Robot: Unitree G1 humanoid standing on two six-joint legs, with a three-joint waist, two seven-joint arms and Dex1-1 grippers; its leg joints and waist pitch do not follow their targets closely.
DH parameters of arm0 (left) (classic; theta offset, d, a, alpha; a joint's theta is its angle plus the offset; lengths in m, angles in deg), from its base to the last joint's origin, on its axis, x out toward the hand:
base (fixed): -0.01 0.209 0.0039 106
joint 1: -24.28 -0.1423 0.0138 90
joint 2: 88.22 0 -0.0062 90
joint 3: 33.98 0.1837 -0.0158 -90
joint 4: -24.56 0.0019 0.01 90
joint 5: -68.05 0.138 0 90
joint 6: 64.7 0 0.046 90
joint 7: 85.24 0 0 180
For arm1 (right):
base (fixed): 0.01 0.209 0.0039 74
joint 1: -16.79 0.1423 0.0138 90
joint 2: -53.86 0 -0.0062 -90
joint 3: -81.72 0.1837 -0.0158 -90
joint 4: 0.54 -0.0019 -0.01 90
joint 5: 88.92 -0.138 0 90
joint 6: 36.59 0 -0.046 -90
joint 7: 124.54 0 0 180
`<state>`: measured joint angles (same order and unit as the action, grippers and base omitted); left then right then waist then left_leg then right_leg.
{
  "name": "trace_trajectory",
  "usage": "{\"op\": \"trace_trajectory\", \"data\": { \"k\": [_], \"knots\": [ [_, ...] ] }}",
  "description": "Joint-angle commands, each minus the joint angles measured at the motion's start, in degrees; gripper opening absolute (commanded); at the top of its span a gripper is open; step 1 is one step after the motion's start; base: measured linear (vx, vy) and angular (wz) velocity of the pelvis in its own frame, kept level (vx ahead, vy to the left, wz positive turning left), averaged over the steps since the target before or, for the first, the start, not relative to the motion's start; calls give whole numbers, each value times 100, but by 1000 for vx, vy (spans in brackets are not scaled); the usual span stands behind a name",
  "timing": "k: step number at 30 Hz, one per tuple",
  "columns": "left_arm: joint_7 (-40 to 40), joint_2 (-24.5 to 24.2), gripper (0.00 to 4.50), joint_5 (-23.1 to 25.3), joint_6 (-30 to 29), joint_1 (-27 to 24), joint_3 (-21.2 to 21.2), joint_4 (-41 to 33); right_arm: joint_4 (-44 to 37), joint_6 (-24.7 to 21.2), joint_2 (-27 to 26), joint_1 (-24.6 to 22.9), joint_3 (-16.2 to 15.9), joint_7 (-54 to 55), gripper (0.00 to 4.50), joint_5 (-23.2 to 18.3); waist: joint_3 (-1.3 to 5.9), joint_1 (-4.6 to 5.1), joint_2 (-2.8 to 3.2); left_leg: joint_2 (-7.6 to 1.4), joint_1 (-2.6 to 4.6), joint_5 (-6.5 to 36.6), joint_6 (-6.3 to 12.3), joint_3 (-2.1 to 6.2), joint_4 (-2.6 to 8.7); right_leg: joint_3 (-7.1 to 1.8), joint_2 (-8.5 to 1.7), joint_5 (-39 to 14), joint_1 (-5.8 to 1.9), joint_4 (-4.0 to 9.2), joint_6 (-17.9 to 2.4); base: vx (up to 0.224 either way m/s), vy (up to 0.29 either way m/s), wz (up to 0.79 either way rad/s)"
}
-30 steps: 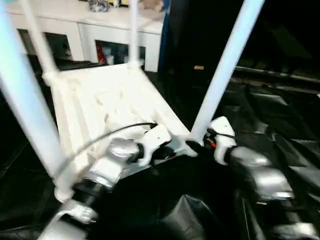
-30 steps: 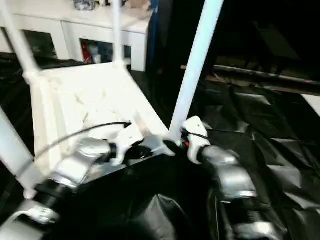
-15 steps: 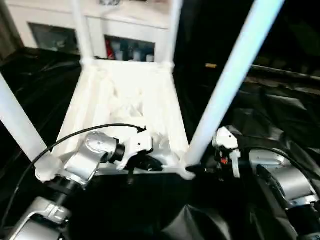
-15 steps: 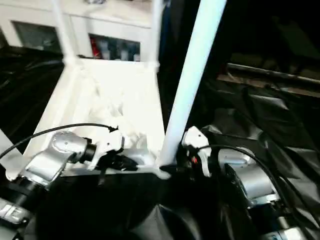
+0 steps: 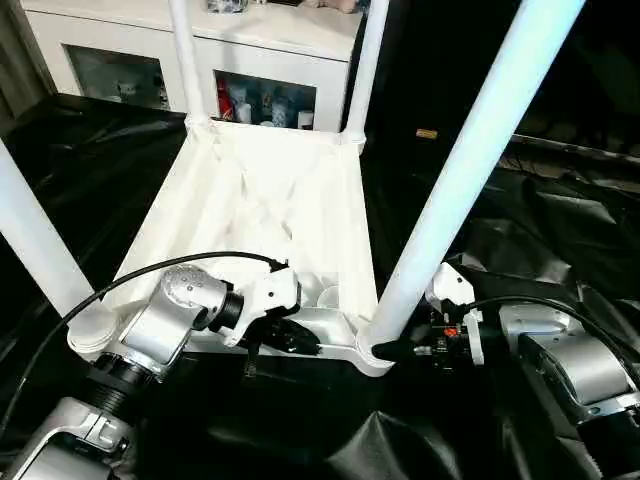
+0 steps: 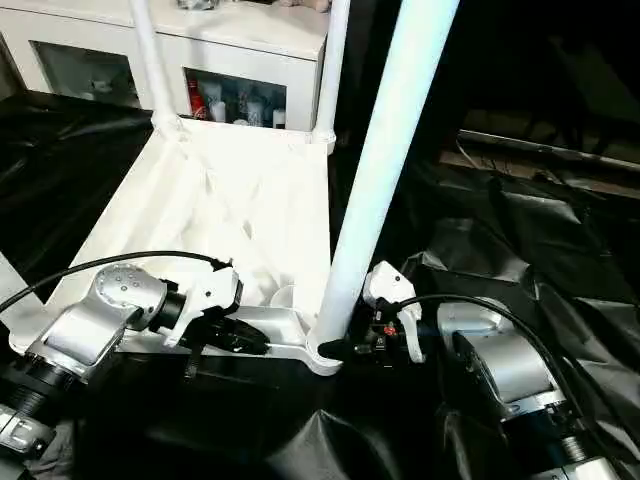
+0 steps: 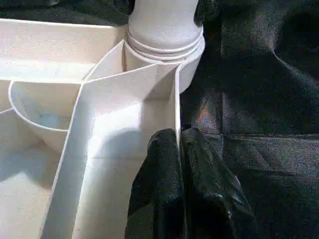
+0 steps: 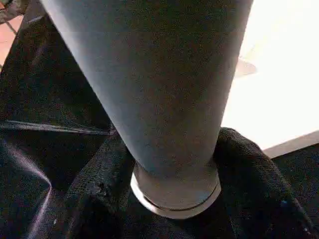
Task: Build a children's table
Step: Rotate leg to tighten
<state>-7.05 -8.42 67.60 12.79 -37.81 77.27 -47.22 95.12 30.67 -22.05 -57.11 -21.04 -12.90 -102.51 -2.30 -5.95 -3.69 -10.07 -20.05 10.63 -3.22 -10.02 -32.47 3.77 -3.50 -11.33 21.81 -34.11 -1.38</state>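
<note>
A: Head view first. What's the main thing?

B: White plastic children's table [image 5: 270, 200], upside down on black plastic sheeting [image 5: 560, 240], ribbed underside facing up, four long white cylindrical legs standing up from the corner sockets. Two far legs, one near left leg [image 5: 35, 245], one near right leg [image 5: 470, 170]. White glass-door cabinet [image 5: 200, 60] stands behind it.

A: Left gripper?

B: Left gripper [image 5: 300, 340] sits at the near edge of the tabletop, between the two near legs. In the left wrist view its black fingers [image 7: 164, 164] are pressed together on the thin upright rim wall of the tabletop [image 7: 177, 107], one finger inside the recess, one outside. So clamped on the rim.

A: Right gripper?

B: Right gripper [image 5: 395, 349] is at the near right corner socket [image 5: 375, 350], low at the base of that leg. In the right wrist view the two black fingers [image 8: 254, 169] stand apart, one on each side of the leg's foot [image 8: 174, 191], close against it. Can't tell whether they actually squeeze it.

A: Anything else?

B: Black cable [image 5: 150, 275] loops over the left forearm.
</note>
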Motion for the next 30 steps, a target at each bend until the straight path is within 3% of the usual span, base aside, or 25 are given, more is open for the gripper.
{"op": "trace_trajectory", "data": {
  "k": [1, 5, 8, 9, 11, 13, 17, 19, 21, 22, 23, 24, 25, 26, 29, 30],
  "knots": [
    [-100, 117, 0, 39, -100, -90, 254, -40, -47, -118, -36, -121, -170, -119, 213, -95, 242, 16, 48, -377, 58, 1010, 213, 103, 359, -321, -539, -831, -227, 361, -1182, 0, 0, 0],
    [-705, 339, 0, 164, -259, -88, 105, -4, 159, -91, -239, -131, -102, 362, 210, 63, 225, 20, 46, -383, 65, 1132, 168, 104, 370, -320, -535, -1018, -209, 384, -1161, 0, 0, 0],
    [-1498, 700, 0, 356, -514, -155, 22, 23, 710, -177, -919, -21, 244, 1774, 208, 318, 181, 48, 38, -384, 93, 1504, 27, 108, 394, -327, -555, -1756, -156, 468, -1058, -17, -2, 0],
    [-1595, 746, 0, 389, -538, -173, 26, 12, 790, -241, -1042, 3, 318, 2027, 206, 342, 160, 87, 39, -366, 101, 1781, -89, 140, 407, -300, -568, -2362, -139, 520, -917, -52, -6, -1],
    [-1989, 993, 0, 487, -785, -210, 55, -83, 1038, -350, -1475, 73, 502, 2751, 204, 375, 131, 209, 6, -335, 16, 2160, -228, 242, 470, -208, -583, -3478, -204, 618, -389, -36, 4, -8],
    [-2352, 1264, 0, 565, -967, -183, 84, -68, 1194, -401, -1870, 135, 604, 3433, 201, 480, 121, 274, 20, -320, 122, 2486, -298, 266, 429, -196, -614, -3920, -90, 724, -242, -34, 11, -11],
    [-2790, 1579, 0, 716, -1039, -75, 139, 120, 1368, -305, -2283, 226, 588, 4126, 200, 719, 110, 418, 67, -315, 164, 2979, -316, 350, 459, -77, -588, -3938, -113, 825, -131, -18, 13, -4],
    [-3119, 1911, 0, 858, -1078, 35, 205, 227, 1421, -147, -2638, 305, 389, 4235, 200, 861, 110, 493, 96, -328, 196, 3352, -303, 394, 466, 66, -598, -3775, -160, 890, -89, 0, 0, 0],
    [-3150, 1951, 0, 906, -1052, 42, 257, 214, 1473, -60, -2721, 365, 387, 4259, 200, 833, 56, 535, 169, -396, 233, 4061, -372, 470, 562, 217, -583, -3536, -207, 890, -62, -10, 26, -4],
    [-3147, 1947, 0, 909, -1053, 39, 266, 210, 1484, -55, -2736, 379, 416, 4263, 200, 795, 62, 554, 163, -404, 216, 4167, -384, 486, 588, 224, -583, -3449, -242, 877, -65, 0, 0, 0],
    [-3151, 1947, 0, 913, -1056, 36, 271, 205, 1489, -56, -2751, 388, 439, 4270, 234, 768, 61, 555, 173, -414, 206, 4252, -398, 496, 609, 210, -592, -3392, -258, 849, -82, -31, 53, -3],
    [-3197, 1946, 0, 932, -1079, 2, 280, 166, 1507, -94, -2836, 429, 567, 4282, 268, 630, 59, 551, 164, -394, 228, 4255, -408, 476, 602, 162, -621, -3433, -219, 856, -124, 0, 0, 0],
    [-3179, 1921, 0, 918, -1084, -33, 278, 125, 1505, -95, -2825, 453, 536, 4242, 270, 646, 37, 566, 159, -343, 317, 4205, -393, 452, 528, 211, -657, -3747, -120, 969, -100, 0, 0, 0],
    [-3169, 1910, 0, 912, -1085, -42, 276, 115, 1499, -82, -2807, 458, 501, 4228, 273, 678, 42, 579, 149, -323, 327, 4130, -369, 442, 495, 230, -668, -3862, -118, 1000, -61, 0, 0, 0],
    [-3078, 1830, 0, 874, -996, -49, 232, 110, 1335, -81, -2694, 412, 404, 3960, 290, 651, 45, 597, 166, -347, 265, 4012, -321, 446, 511, 297, -687, -3849, -185, 1003, 33, 0, 0, 0],
    [-3016, 1787, 0, 855, -955, -52, 216, 106, 1252, -90, -2604, 387, 377, 3785, 290, 620, 52, 603, 178, -386, 210, 4103, -365, 477, 555, 300, -706, -3704, -243, 944, 39, 0, 0, 0]
  ]
}}
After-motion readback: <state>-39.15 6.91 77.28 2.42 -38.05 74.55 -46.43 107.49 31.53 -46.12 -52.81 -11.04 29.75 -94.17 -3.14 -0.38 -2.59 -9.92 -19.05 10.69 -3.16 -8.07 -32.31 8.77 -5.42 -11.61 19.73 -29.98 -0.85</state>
